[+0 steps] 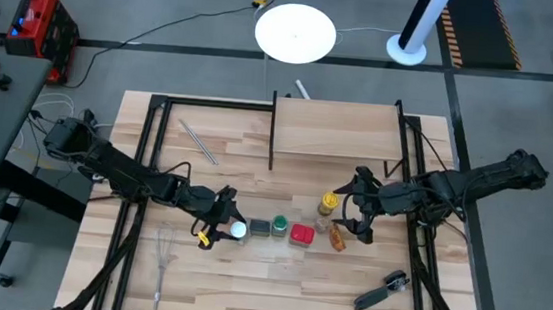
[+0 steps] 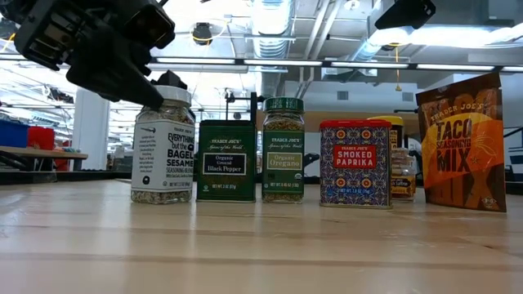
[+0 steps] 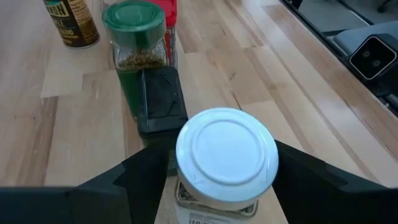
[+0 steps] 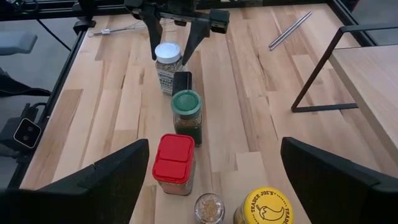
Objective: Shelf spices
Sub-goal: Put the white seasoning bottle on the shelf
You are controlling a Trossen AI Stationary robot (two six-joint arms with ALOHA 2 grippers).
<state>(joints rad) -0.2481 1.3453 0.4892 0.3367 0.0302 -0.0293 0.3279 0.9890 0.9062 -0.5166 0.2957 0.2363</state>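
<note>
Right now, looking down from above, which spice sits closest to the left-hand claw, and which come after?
1. White-capped bagel seasoning jar, between the left gripper's fingers.
2. Dark square pepper tin, next along the row.
3. Green-capped oregano jar, beyond it.
4. Red paprika tin, next after the oregano.

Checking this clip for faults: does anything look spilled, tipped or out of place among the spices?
Nothing stands out. The white-capped jar, black pepper tin, oregano jar, paprika tin and taco mix pouch all stand upright in a row, with no spill visible. The shelf holds nothing yet.
</note>
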